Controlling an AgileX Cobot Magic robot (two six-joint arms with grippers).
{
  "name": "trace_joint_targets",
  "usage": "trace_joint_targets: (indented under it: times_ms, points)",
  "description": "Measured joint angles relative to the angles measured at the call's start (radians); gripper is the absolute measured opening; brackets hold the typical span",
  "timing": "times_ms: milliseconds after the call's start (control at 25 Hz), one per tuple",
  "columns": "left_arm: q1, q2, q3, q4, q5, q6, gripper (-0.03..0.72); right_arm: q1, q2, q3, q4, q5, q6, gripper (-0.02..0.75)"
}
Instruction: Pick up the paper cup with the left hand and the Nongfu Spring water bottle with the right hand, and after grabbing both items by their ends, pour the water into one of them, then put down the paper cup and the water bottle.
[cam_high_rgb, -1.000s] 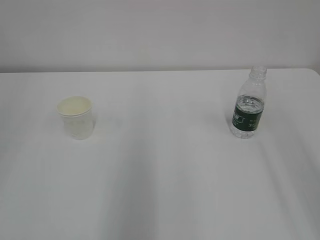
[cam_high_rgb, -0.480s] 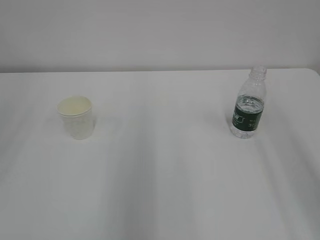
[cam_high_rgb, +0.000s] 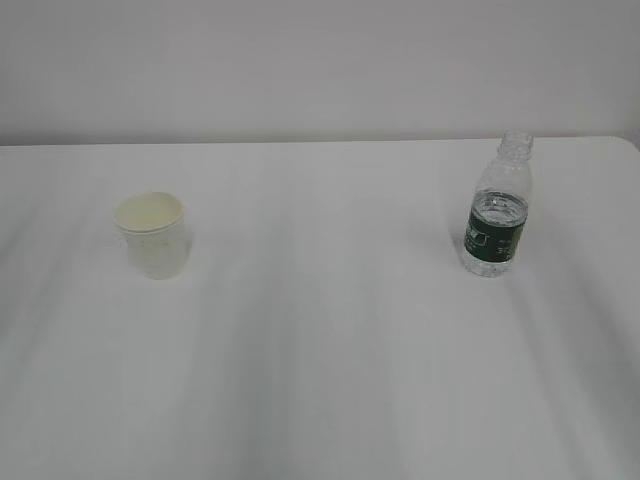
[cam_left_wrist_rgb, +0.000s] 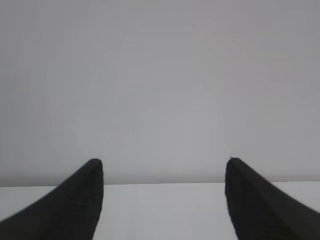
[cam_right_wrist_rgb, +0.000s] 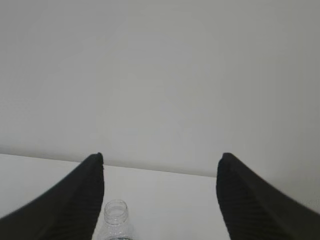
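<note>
Both grippers, left (cam_left_wrist_rgb: 162, 165) and right (cam_right_wrist_rgb: 160, 159), wide apart, empty | cup (cam_high_rgb: 153, 235) near-left on table (cam_high_rgb: 330, 340), bottle (cam_high_rgb: 497, 220) far-right, both upright | bottle sits left of right fingers: recentre, then grip low | lower left onto cup.

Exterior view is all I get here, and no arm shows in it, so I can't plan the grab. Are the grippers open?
Observer: Yes. In the left wrist view the left gripper stands with its jaws wide apart and nothing between them.
Operator: And the right one?
Observer: The right gripper is open too, and empty.
Operator: Is either lined up with its target?
Observer: The right wrist view shows the Nongfu Spring water bottle, its uncapped mouth low in the picture, close to the finger on the left side, not centred.
Operator: Paper cup?
Observer: The paper cup does not appear in the left wrist view, only table and wall.
</note>
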Motion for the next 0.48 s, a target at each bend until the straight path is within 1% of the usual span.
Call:
trace_joint_targets:
  times_ms: [160, 280, 360, 480]
  points:
    - [-0.045, 0.068, 0.056, 0.0, -0.151, 0.0, 0.536, 0.0, 0.063, 0.0, 0.0, -0.069, 0.004, 0.518]
    - [-0.068, 0.091, 0.093, 0.0, -0.218, 0.0, 0.536, 0.0, 0.094, 0.0, 0.0, -0.092, 0.018, 0.515]
    - [-0.07, 0.1, 0.107, 0.0, -0.241, 0.0, 0.535, 0.0, 0.106, 0.0, 0.0, -0.102, 0.02, 0.512]
    - [-0.07, 0.116, 0.136, 0.0, -0.296, 0.0, 0.535, 0.0, 0.115, 0.033, 0.0, -0.167, 0.024, 0.512]
